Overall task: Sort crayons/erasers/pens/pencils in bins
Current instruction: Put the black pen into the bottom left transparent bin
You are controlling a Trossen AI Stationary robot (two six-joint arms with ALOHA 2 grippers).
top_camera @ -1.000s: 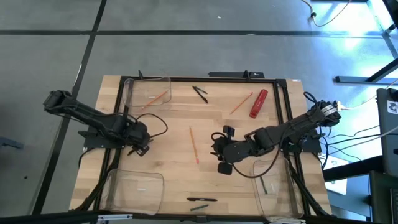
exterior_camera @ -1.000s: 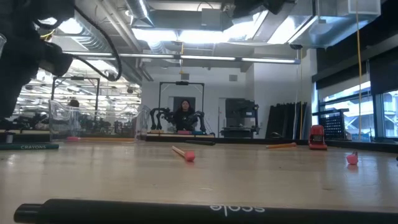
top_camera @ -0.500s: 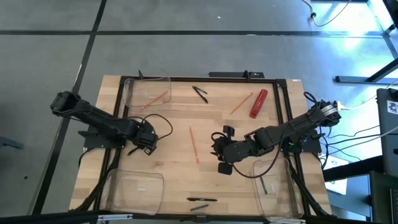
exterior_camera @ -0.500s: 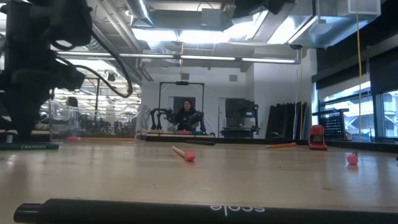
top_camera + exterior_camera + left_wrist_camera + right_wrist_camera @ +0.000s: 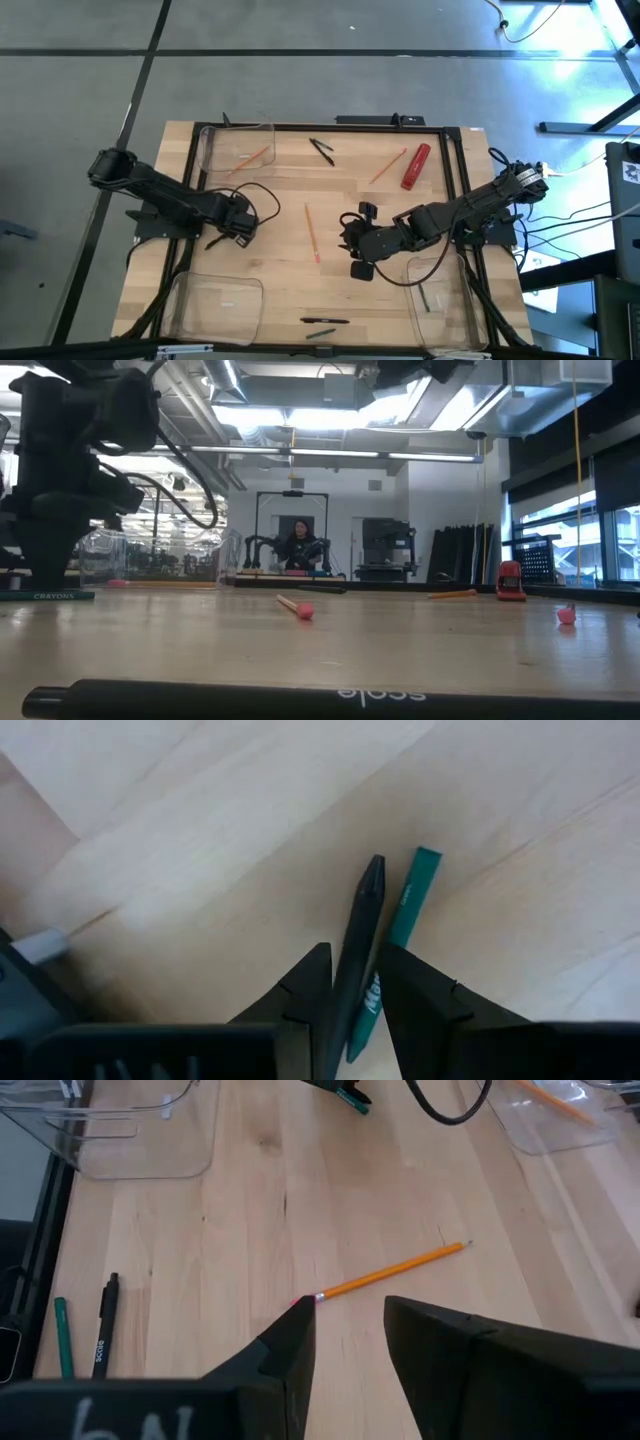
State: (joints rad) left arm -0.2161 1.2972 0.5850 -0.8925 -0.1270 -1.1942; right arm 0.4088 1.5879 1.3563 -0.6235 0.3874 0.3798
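My left gripper (image 5: 240, 226) hangs low over the table's left part, between the two left bins, part open around a black pen (image 5: 358, 952). A green pen (image 5: 410, 910) lies along the black one, passing behind one finger. I cannot tell whether it is between the fingers too. My right gripper (image 5: 347, 238) is open near the table's middle. Its fingers (image 5: 290, 1342) stand by the eraser end of an orange pencil (image 5: 392, 1270) that lies flat on the wood, also seen from above (image 5: 311, 232). Three clear bins stand at far left (image 5: 235, 148), near left (image 5: 213, 306) and near right (image 5: 440, 296). My left gripper does not yet pinch the black pen's barrel (image 5: 350, 982) between its two fingers. The pen runs along the fingers, and its pointed end (image 5: 373, 870) sticks out past their tips. The pen still lies on the table.
The far-left bin holds an orange pencil (image 5: 252, 156); the near-right bin holds a dark pen (image 5: 425, 297). A red stapler (image 5: 415, 167) and a pencil (image 5: 388, 166) lie at far right, black pens at the far middle (image 5: 322, 150) and at the near edge (image 5: 325, 322).
My left gripper has gone toward the table's right edge, away from the left edge, with the pen not yet in its grip.
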